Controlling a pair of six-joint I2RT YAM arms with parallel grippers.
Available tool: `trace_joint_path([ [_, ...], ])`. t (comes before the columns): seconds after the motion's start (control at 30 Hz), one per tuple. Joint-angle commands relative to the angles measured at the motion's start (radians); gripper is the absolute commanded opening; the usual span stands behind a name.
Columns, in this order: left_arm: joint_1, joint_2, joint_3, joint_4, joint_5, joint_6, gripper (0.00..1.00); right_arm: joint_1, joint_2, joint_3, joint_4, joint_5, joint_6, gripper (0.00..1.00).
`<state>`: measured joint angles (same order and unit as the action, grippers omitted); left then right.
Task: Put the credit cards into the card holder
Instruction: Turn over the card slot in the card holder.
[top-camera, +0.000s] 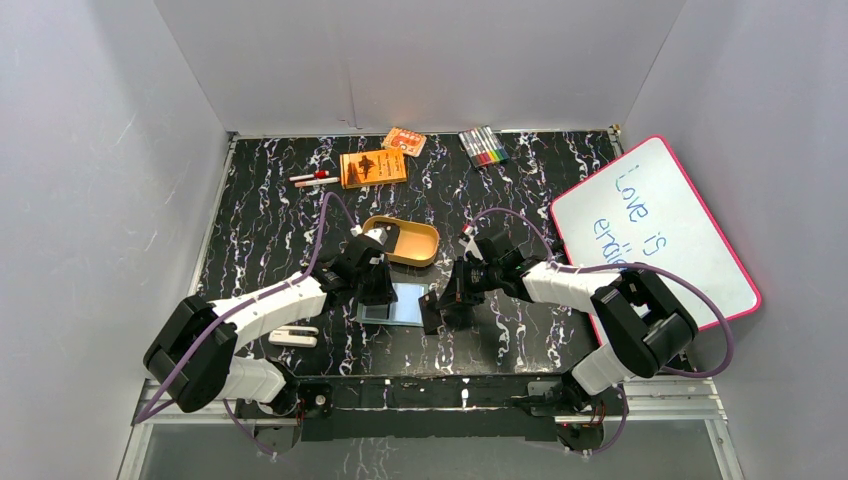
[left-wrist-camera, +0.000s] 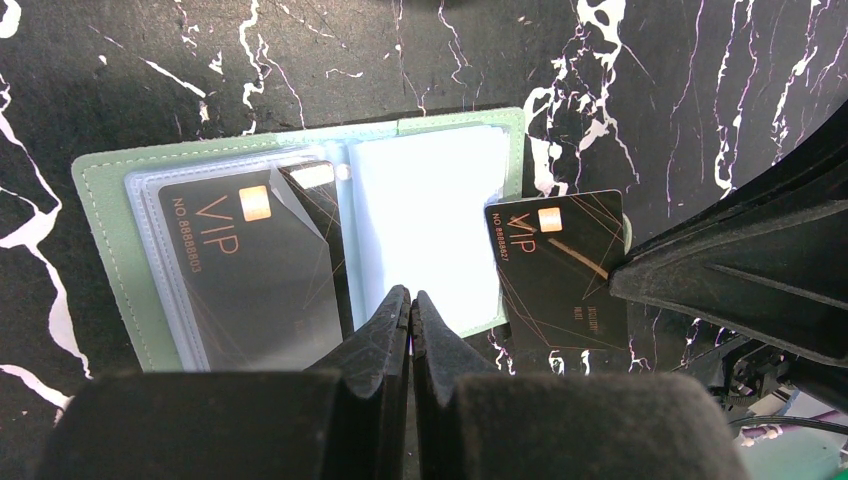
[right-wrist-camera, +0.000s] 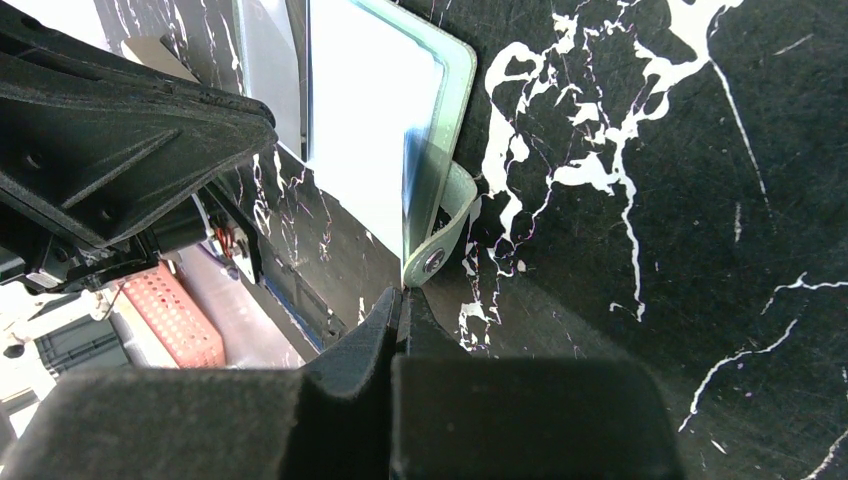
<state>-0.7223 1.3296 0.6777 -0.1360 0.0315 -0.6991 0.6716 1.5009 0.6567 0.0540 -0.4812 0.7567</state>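
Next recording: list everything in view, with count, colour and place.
card holder: one, pale green, open, table centre
credit cards: at least two, black; one in holder's left sleeve, one at its right edge
tin: one, gold, behind holder
booklet: one, orange, far side
small pack: one, orange, far edge
markers: one set, mixed colours, far edge
pens: two, white-red, left of booklet
whiteboard: one, pink-rimmed, right
white stapler: one, near left
table: one, black marbled
left gripper: shut, over holder's middle
right gripper: shut on the right-edge card
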Motion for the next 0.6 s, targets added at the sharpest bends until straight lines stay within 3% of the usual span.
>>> trace_joint_path([
  [0.0,-0.003,-0.02,-0.009,-0.009,-0.013,0.0,0.0,-0.002,-0.013,-0.005,0.019,0.001,0.006,0.0],
  [0.57,-0.003,-0.022,-0.013,-0.009,-0.013,-0.002,0.0,-0.001,-0.009,-0.011,0.029,0.002,0.017,0.0],
])
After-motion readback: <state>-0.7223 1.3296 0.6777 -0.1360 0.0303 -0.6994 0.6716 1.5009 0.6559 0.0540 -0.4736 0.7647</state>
